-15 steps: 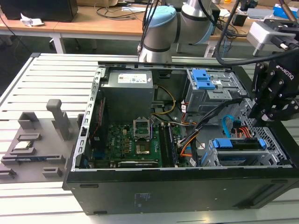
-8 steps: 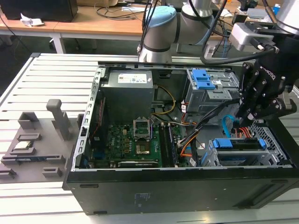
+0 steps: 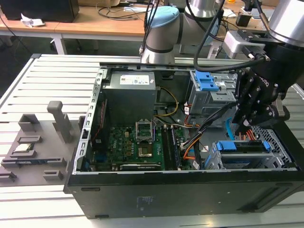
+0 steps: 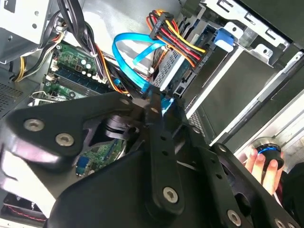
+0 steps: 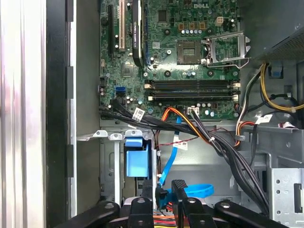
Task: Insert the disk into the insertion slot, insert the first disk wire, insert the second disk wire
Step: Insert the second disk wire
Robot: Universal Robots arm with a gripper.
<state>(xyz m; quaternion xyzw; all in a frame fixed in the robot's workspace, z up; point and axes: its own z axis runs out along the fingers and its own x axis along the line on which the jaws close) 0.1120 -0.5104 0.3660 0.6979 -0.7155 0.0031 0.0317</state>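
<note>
Black jointed fingers (image 4: 156, 102) of the gripper (image 5: 164, 192) pinch the blue flat data wire (image 4: 130, 57) at its connector, right at the rear edge of the silver hard drive in its blue plastic carrier (image 3: 237, 146). That disk already sits inside the perforated silver-grey metal drive cage (image 3: 280, 142), at the exterior view's right of the open black computer case (image 3: 190, 194). A red, yellow and black power wire bundle (image 4: 178, 35) hangs just beside it. Judging from this, seating the plug calls for a square, straight push, not a tilted one. Above the cage, the arm's wrist points steeply downward. A person's hand (image 4: 261, 166) rests near the case edge.
</note>
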